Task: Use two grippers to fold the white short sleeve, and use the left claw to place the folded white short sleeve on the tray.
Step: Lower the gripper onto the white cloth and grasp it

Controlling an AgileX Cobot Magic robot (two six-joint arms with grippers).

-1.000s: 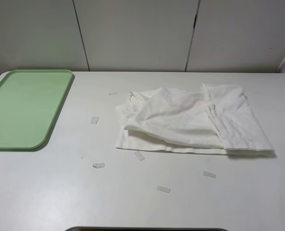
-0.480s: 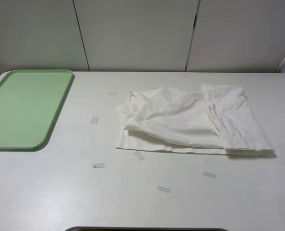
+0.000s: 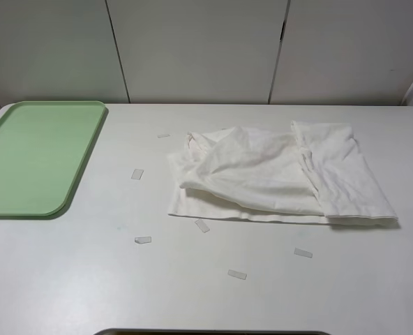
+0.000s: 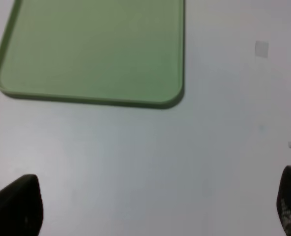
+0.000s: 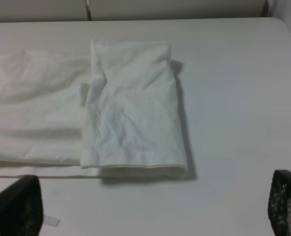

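Note:
The white short sleeve (image 3: 276, 174) lies crumpled and partly folded on the white table, right of centre. Its right part is doubled over, as the right wrist view (image 5: 130, 113) shows. The pale green tray (image 3: 32, 157) lies empty at the table's far left and also shows in the left wrist view (image 4: 96, 49). Neither arm shows in the exterior high view. My left gripper (image 4: 153, 211) is open and empty above bare table near the tray's corner. My right gripper (image 5: 150, 206) is open and empty, on the near side of the shirt's folded edge.
Several small pale tape strips lie on the table around the shirt, such as one (image 3: 137, 174) between tray and shirt and one (image 3: 237, 274) near the front. A white panelled wall (image 3: 199, 49) stands behind the table.

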